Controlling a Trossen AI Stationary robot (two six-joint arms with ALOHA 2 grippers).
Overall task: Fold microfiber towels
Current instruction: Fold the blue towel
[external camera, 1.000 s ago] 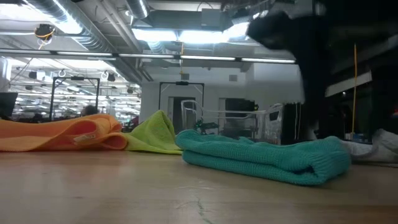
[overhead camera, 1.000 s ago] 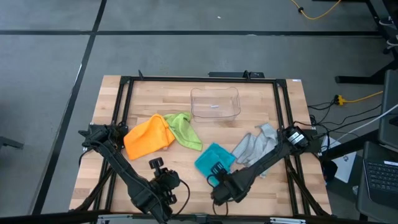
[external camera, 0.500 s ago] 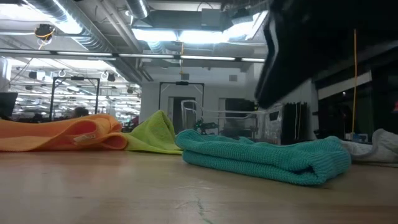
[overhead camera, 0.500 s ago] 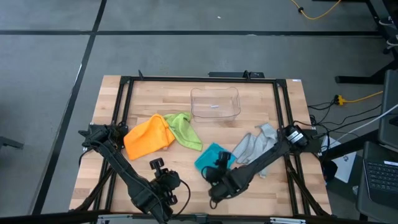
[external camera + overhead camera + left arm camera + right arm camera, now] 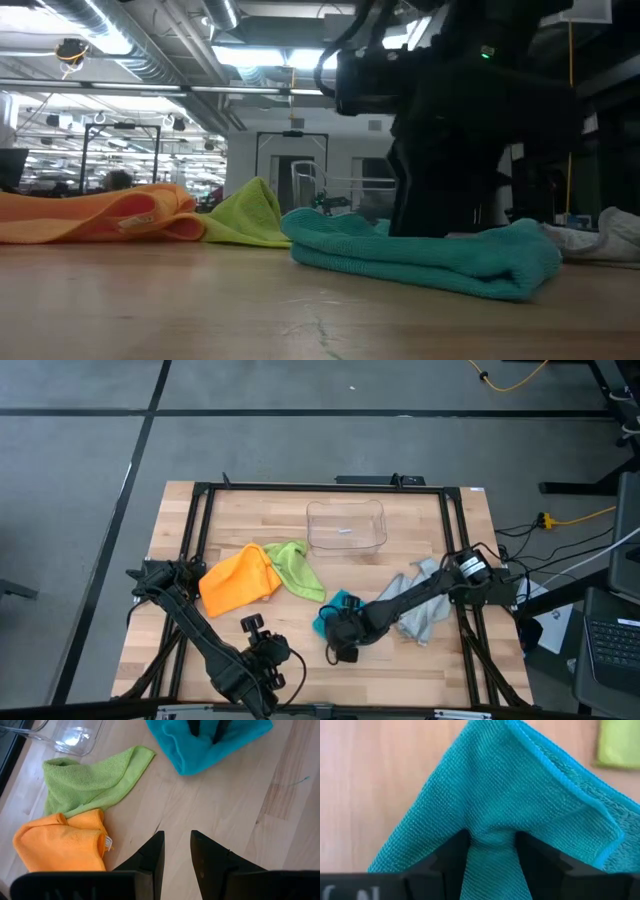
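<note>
The teal towel (image 5: pixel 326 620) lies bunched on the table at front centre. My right gripper (image 5: pixel 338 620) stands on it, open, with fingers pointing steeply down and a ridge of teal cloth (image 5: pixel 492 852) between them. The left wrist view shows those fingertips (image 5: pixel 220 727) sunk into the towel (image 5: pixel 225 742). The orange towel (image 5: pixel 238 580) and the lime green towel (image 5: pixel 298 568) lie crumpled at left centre, touching. The pale grey-blue towel (image 5: pixel 418 608) lies at the right under my right arm. My left gripper (image 5: pixel 249 623) hovers at front left, narrowly open and holding nothing. My right gripper touches the teal towel near its middle, coming from above with the fingers (image 5: pixel 447 857) spread. The fingertips press into the cloth on either side of a raised ridge (image 5: pixel 492 840). The towel (image 5: pixel 420 265) lies on the table, not lifted.
A clear plastic bin (image 5: pixel 346 526) stands at the table's far centre. A black frame (image 5: pixel 200 520) runs around the tabletop. Bare wood (image 5: pixel 300 660) shows along the near edge between the two grippers.
My right gripper has come down onto the teal towel, shifting a little toward the table's left, and its wrist has rolled. The towel stays on the table where it was.
</note>
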